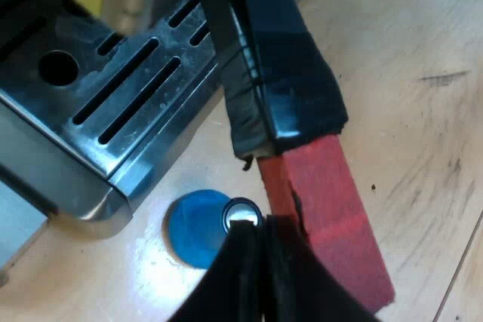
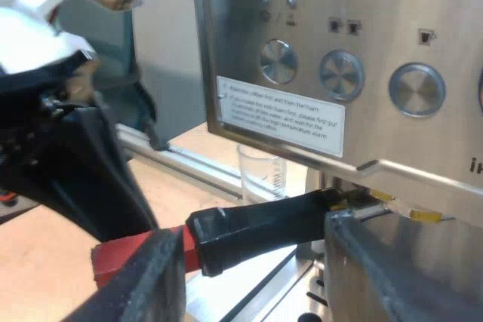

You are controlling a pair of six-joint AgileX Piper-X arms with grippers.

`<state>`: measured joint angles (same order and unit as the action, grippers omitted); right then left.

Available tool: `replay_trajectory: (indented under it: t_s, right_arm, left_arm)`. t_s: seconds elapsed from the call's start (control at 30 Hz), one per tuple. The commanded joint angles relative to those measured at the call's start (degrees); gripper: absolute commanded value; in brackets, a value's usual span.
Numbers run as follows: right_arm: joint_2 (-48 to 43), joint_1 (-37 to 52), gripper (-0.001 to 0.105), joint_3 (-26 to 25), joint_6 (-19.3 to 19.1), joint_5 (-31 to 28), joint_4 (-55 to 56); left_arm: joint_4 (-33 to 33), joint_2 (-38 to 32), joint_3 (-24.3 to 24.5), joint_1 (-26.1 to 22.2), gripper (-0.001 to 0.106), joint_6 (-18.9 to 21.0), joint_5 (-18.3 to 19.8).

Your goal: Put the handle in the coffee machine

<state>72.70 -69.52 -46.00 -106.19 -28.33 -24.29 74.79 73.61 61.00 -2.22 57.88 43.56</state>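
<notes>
Seating the holder point(image 1: 287, 88) well means keeping it level, lifting its head into the espresso machine point(image 2: 339, 50), then swinging to lock.

Left wrist view: left gripper point(image 1: 260, 277) jaws look shut and empty by the red end point(image 1: 332, 209), above the blue tamper point(image 1: 200, 228), beside the drip tray point(image 1: 113, 88).

Right wrist view: right gripper point(image 2: 253, 235) jaws spread either side of the dark handle; the holder's head sits at the machine's front.

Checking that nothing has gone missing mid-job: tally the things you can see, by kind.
Espresso machine: 1
Metal holder with red-ended handle: 1
Blue tamper: 1
Measuring glass: 1
Total: 4
</notes>
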Motion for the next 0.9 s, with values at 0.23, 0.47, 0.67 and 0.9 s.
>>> replay_trajectory:
  t_s: [0.23,0.47,0.67,0.9]
  right_arm:
    - [-12.75,-0.08,0.046,0.03,1.86,6.66,10.78]
    - [-16.40,-0.08,0.046,0.03,0.72,6.55,14.42]
    - [-17.16,-0.08,0.046,0.03,0.57,6.39,15.61]
    - [-17.16,-0.08,0.046,0.03,-0.52,6.28,15.61]
  left_arm:
    - [0.98,-0.46,-0.11,7.51,0.000,7.48,-2.27]
    - [-0.23,-0.83,-0.11,9.17,0.000,14.55,-2.98]
    - [-2.91,-3.93,-0.11,9.17,0.000,18.47,-8.79]
    - [-2.65,-4.29,-0.37,9.36,0.000,24.54,-9.07]
